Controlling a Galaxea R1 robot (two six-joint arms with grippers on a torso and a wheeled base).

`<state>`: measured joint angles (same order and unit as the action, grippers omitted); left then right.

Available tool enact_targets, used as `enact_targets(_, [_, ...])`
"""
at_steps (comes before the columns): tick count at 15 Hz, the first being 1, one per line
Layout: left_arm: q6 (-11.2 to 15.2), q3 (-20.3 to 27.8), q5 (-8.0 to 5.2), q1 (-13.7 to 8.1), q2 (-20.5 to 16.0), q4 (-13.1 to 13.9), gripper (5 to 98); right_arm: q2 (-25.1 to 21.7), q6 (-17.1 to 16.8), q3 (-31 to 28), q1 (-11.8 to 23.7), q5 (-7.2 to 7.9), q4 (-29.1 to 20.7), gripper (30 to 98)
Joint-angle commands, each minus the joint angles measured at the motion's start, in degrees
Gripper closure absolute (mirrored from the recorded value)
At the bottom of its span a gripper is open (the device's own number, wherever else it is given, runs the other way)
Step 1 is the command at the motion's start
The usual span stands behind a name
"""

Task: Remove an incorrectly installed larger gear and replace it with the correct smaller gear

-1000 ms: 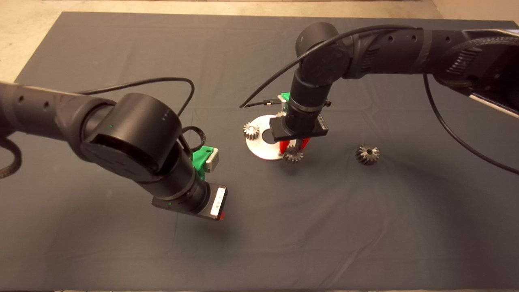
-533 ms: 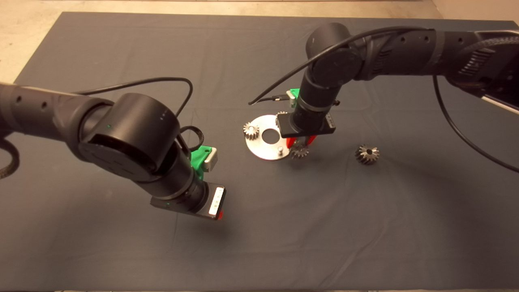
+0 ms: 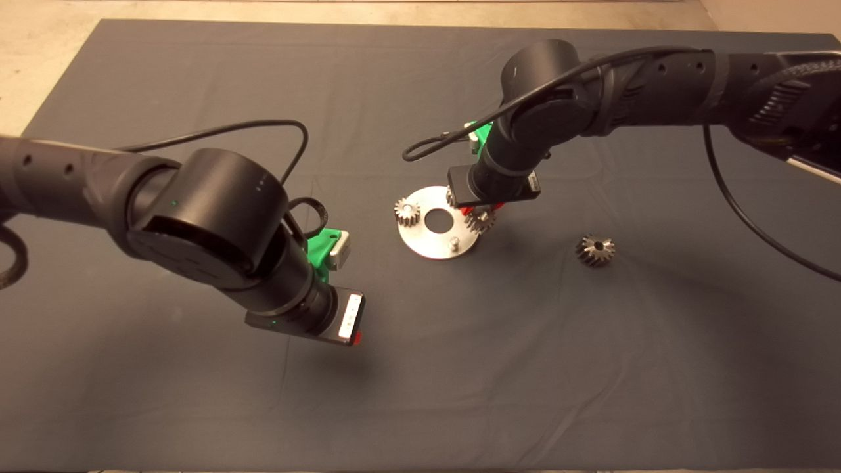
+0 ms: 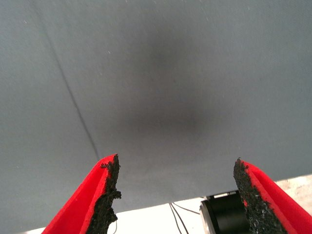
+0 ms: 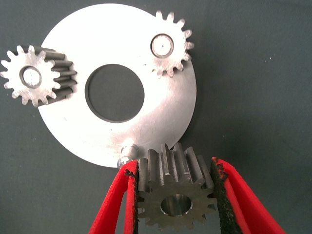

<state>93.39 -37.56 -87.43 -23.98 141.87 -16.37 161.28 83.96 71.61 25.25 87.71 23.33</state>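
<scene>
2 black arms are reaching over the dark mat (image 3: 164,85), which is covering nearly the whole table. The left arm is hanging over bare mat toward the near left, well apart from every part; the left gripper (image 4: 176,195) is holding its fingers (image 4: 108,195) spread wide with nothing between them.

The right arm is coming in from the far right, and the right gripper (image 5: 174,195) is poised at the right-hand rim of the round metal plate (image 3: 427,244). Its 2 fingers (image 5: 127,200) are pressing against opposite sides of the smaller gear (image 5: 174,195), gripping it by the teeth with the round bore facing the wrist camera. In the head view this smaller gear is hanging over the plate's right edge, just beside the bare pin (image 5: 127,149) standing on the plate near that rim. The wrist view is showing the gear close to the pin but not seated on it.

The plate, with 1 large centre hole, is carrying 2 other small gears (image 5: 38,74) on their own pins, 1 on its left side and 1 on its far side beneath the gripper.

The larger gear (image 3: 595,249) is lying alone on the mat to the right of the plate, well apart from it and from both grippers.
</scene>
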Motion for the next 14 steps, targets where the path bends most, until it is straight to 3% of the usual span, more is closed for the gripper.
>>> enact_targets(1, [-0.43, -1.8, -7.57, -0.55, -0.93, -2.55, 44.4, 0.75, 0.59, -0.98, 1.56, 7.03, 5.94, 97.3])
enact_targets(9, [-1.1, -3.21, -7.57, -0.55, -0.76, -2.79, 44.4, 1.89, 0.68, 0.53, 1.3, 7.29, 5.59, 97.2])
enact_targets(14, [-1.28, -3.03, -7.57, -0.55, -0.76, -2.61, 44.4, 3.48, 2.44, 0.36, -0.21, 7.21, 3.48, 97.2])
